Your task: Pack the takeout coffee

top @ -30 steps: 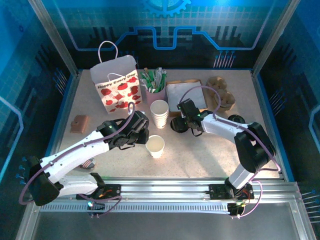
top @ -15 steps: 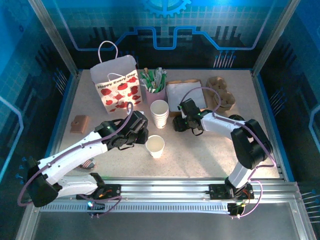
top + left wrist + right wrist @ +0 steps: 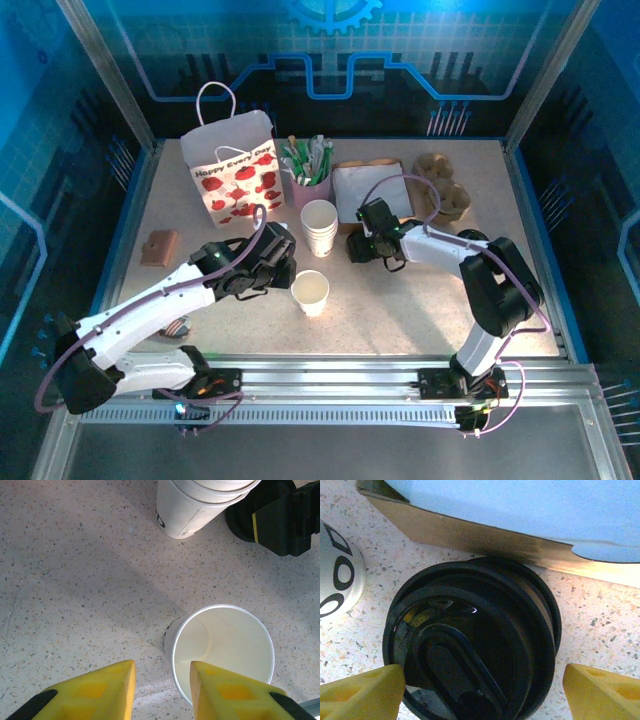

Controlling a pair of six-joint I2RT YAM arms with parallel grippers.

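A lidless white paper cup (image 3: 225, 650) stands upright on the speckled table (image 3: 400, 310), about midway across and closer to the near edge than the far one. The left gripper (image 3: 162, 672) hangs over it with its yellow jaws partly parted. The left wrist view shows the cup's left wall in the gap between them, with one jaw over the open mouth and the other outside the cup; nothing is visibly clamped.

Just beyond is a stack of nested white cups (image 3: 320, 226). To its right the right gripper (image 3: 484, 692) is spread wide across a pile of round black plastic lids (image 3: 475, 645), a fingertip just beside each edge and gripping nothing.

Along the far edge, from the left, are a white gift bag printed with red fruit (image 3: 235, 178), a pink cup of green-white sticks (image 3: 308, 185), a pale flat pad on a brown board (image 3: 370, 188) and brown moulded cup carriers (image 3: 445, 195).
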